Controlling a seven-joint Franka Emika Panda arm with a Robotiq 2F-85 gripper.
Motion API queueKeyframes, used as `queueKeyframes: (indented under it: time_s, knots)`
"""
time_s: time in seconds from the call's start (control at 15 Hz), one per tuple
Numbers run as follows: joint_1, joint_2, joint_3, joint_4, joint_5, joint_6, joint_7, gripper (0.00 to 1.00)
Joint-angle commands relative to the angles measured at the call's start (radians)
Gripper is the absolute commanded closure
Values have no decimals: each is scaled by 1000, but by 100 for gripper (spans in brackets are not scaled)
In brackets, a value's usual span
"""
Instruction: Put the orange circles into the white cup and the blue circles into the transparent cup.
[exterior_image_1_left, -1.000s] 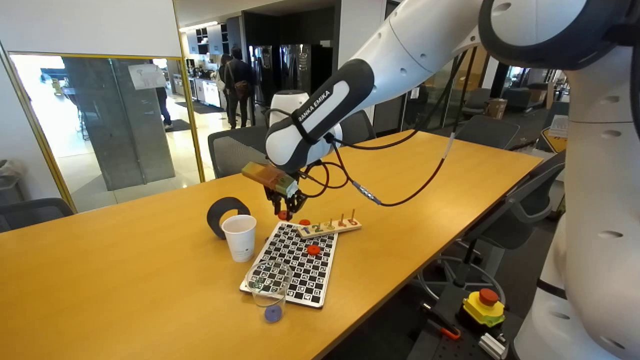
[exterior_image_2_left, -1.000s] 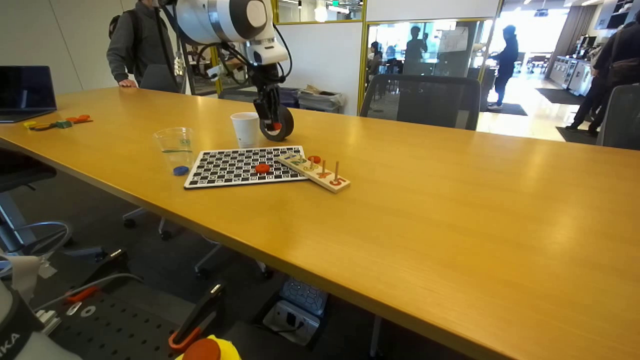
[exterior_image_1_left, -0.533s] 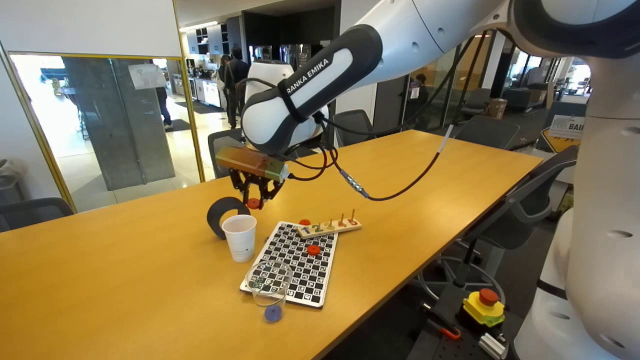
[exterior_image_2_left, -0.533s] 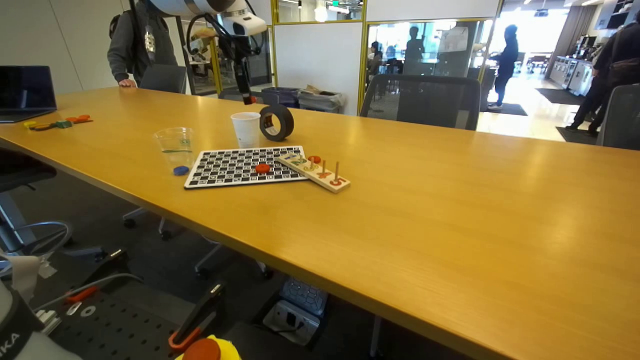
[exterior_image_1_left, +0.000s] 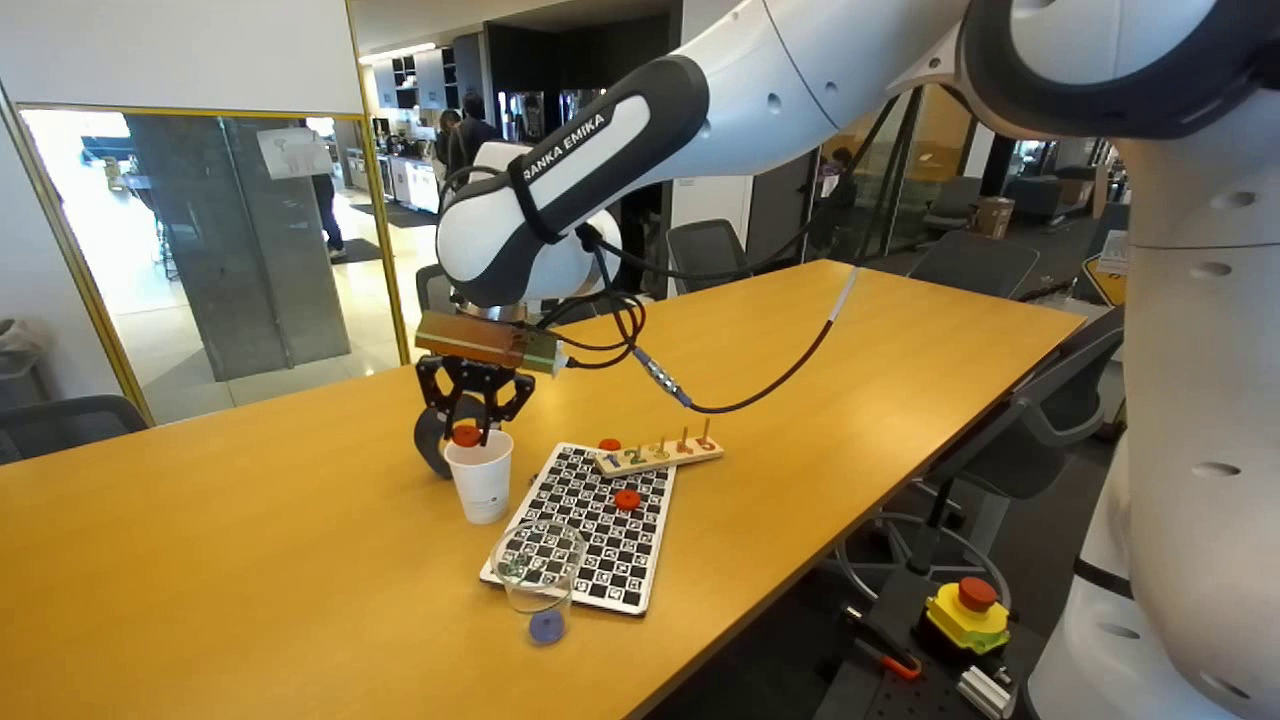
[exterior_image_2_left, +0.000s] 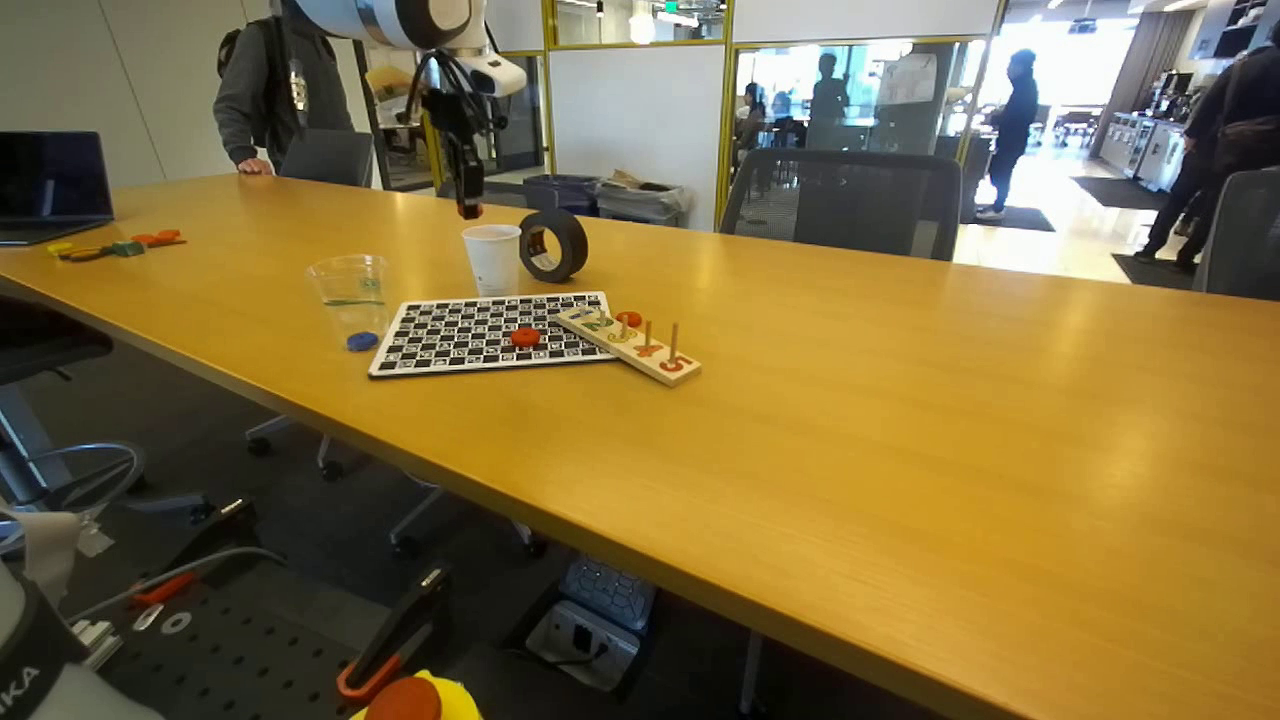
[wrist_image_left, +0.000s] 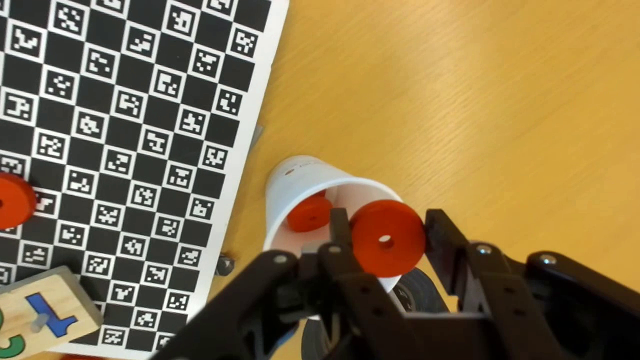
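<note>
Claw (wrist_image_left: 387, 216): gripped an orange circle (wrist_image_left: 402, 239).
White cup (exterior_image_1_left: 481, 485): stood upright just below claw; held circle overlapped its mouth in wrist view; second orange circle (wrist_image_left: 309, 215) lay inside.
Board circle (exterior_image_1_left: 627, 500): orange, lay on checkered board (exterior_image_1_left: 590, 490), lower than claw, off to one side.
Peg-strip circle (exterior_image_1_left: 609, 444): orange, lay beside peg strip (exterior_image_1_left: 650, 457), same side of claw.
Blue circle (exterior_image_2_left: 361, 342): sat at base of transparent cup (exterior_image_2_left: 340, 300), lower than claw, apart from it.
Vs half a second earlier: claw had come over and slightly up to white cup, circle still gripped; cups hadn't moved.
</note>
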Motion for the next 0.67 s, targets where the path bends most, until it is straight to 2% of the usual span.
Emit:
queueKeyframes:
  time_s: [0.0,0.47,0.53,0.6]
  knots:
    - [-6,59,-14,94,18,-69,-51,83]
    - [13,125,-62,184,-27,-131,-4,83]
    - [14,130,-66,191,-31,-138,-4,34]
    - [15,130,-70,194,-39,-145,-5,33]
